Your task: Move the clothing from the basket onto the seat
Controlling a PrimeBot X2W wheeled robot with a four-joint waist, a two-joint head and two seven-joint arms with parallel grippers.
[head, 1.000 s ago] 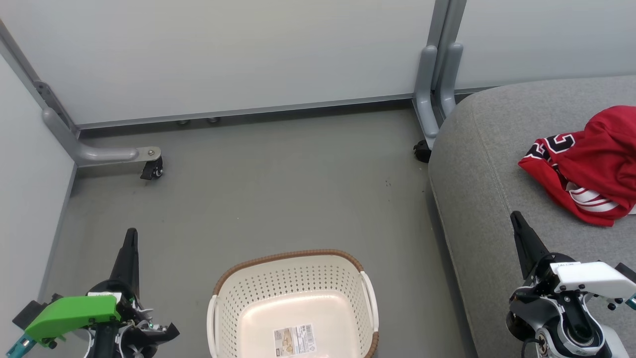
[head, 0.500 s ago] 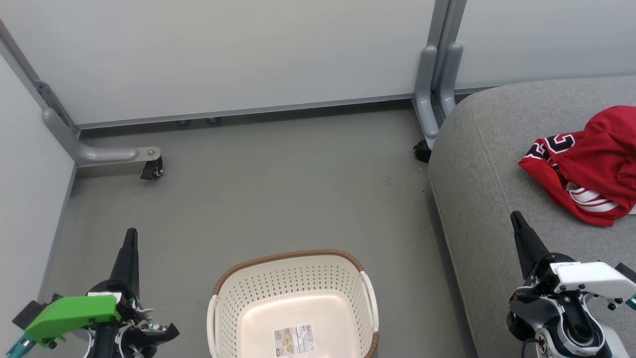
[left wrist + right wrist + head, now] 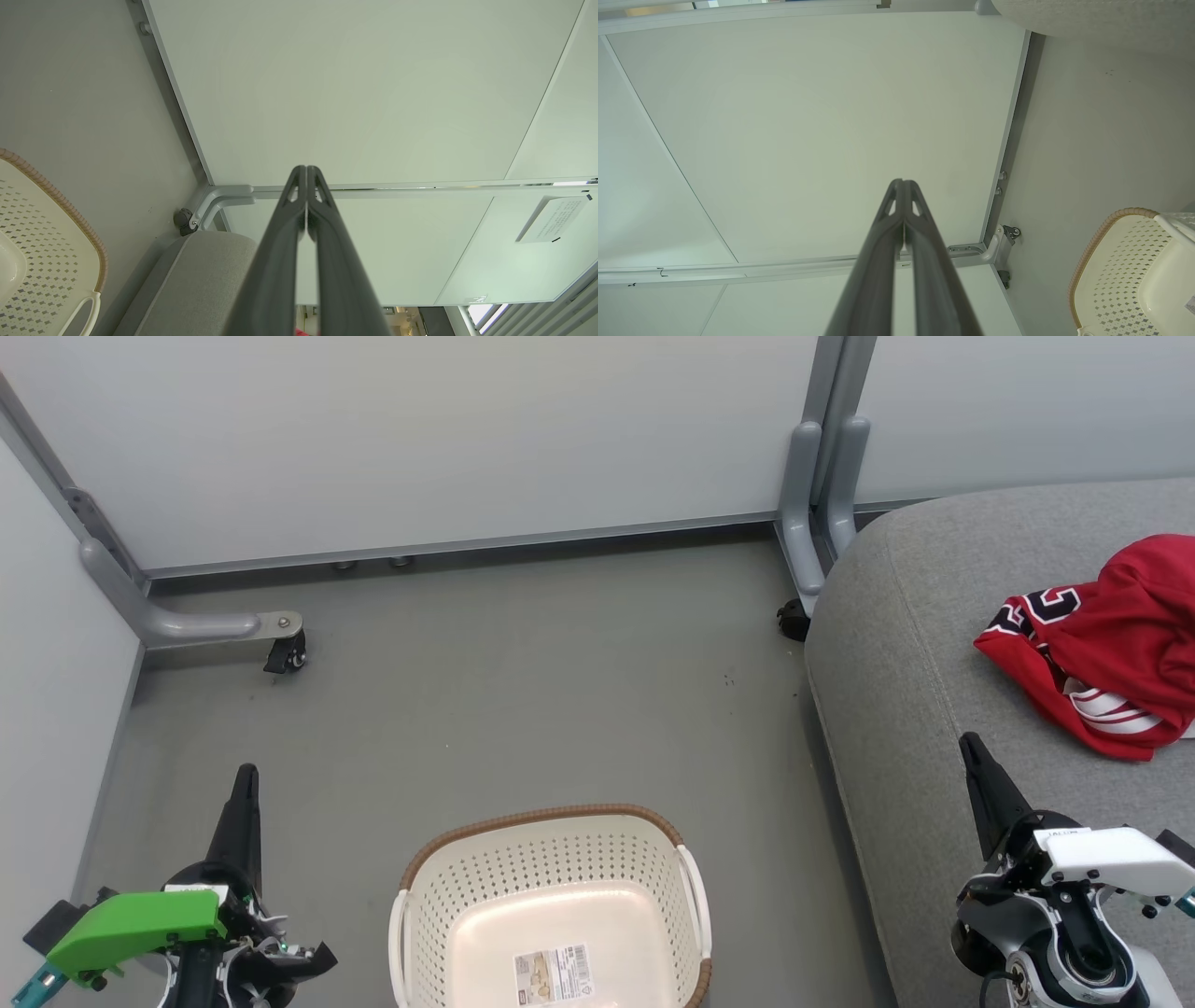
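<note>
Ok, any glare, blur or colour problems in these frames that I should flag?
Head view: sharp and evenly lit, with a soft sheen inside the basket. Left wrist view: the left gripper blurs toward the bottom edge, and a window at lower right is blown out. Right wrist view: the right gripper blurs likewise, and the wall panels carry a greenish cast.

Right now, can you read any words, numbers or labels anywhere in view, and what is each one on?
Nothing reads cleanly.
On the clothing lying on the seat: black-and-white characters, folded over, not readable whole.
On the sticker in the basket: print too small to read.
On the wall notice: blurred, unreadable.
</note>
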